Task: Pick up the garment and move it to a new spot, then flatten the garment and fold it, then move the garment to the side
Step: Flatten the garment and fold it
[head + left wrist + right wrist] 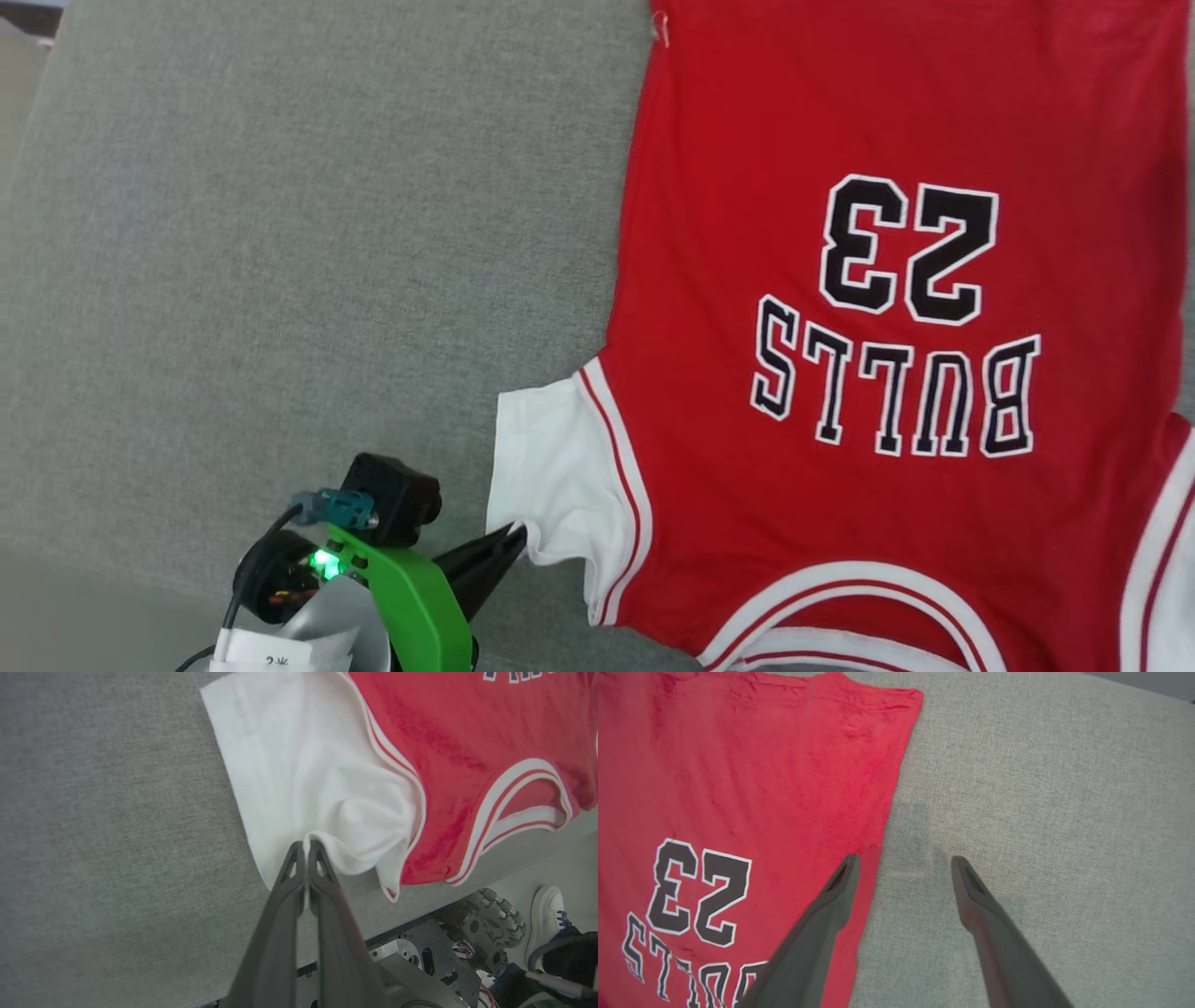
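Note:
The garment (840, 112) is a red jersey T-shirt lying front up on the grey surface, its black-white "BULLS 23" lettering upside down to me and its neckline near the bottom edge. Its white sleeve (551, 457) points left. My left gripper (519, 534) is shut on the sleeve's near hem, pinching a small raised fold of white cloth (327, 812) between its fingertips (307, 845). In the right wrist view my right gripper (903, 861) hangs open above the garment's side edge (784, 788), one finger over red cloth, the other over bare surface.
The grey fabric surface (280, 233) stretches wide to the left of the garment. Past its near edge, the left wrist view has the robot's base and a wheel (495, 914), and a person's white shoe (546, 919) on the floor.

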Controlling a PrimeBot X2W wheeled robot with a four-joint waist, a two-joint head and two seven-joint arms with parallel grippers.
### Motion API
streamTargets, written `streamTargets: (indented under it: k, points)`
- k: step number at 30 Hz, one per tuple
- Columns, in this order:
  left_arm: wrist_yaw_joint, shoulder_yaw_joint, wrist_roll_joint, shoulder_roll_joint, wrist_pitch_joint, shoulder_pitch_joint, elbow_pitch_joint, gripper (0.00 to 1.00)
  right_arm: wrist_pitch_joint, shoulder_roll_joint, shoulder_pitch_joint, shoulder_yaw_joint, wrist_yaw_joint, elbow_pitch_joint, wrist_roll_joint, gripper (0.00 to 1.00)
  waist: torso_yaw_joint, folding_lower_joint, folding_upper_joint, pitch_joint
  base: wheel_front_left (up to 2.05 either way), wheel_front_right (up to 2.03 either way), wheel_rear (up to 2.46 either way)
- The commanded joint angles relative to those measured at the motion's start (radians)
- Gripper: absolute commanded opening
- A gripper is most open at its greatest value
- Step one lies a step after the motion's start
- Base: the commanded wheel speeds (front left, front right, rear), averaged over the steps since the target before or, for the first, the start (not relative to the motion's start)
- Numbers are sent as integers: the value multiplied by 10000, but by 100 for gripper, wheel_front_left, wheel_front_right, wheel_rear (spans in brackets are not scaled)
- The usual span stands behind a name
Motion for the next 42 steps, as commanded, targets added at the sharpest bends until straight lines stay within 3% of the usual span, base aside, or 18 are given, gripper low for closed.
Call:
streamTargets:
  k: [1,13,22,23,24,25,34,42]
  points:
    - [-79,-16,113,-92,-71,-225,19,0,44,-12,-350,19,-11,271,-231,100,1053,-1,0,1069,0,0,0]
    - [-451,-296,209,-578,-427,-688,329,0,-272,-304,-2220,292,-11,2033,-1442,100,1766,-1,0,1789,0,0,0]
    - [-547,-400,248,-797,-605,-869,578,0,-142,-348,-2009,899,-11,2656,-1546,100,1934,-1,0,1846,0,0,0]
    - [-551,-413,250,-810,-610,-876,598,0,-71,-347,-1935,934,-11,2687,-1507,50,1943,-1,0,1836,0,0,0]
    - [-552,-424,248,-826,-617,-885,620,0,-5,-353,-1846,970,-11,2701,-1471,9,1951,-1,0,1822,0,0,0]
    - [-552,-431,244,-841,-623,-894,636,0,27,-375,-1764,1004,-11,2702,-1442,0,1960,-1,0,1809,0,0,0]
    - [-454,-339,260,-802,-697,-927,703,0,-191,-485,-1299,947,-11,2632,-1276,0,1770,-1,0,1479,0,0,0]
    - [-310,-158,198,-622,-679,-872,804,0,-694,-519,-379,970,-11,2678,-895,0,1158,-1,0,594,0,0,0]
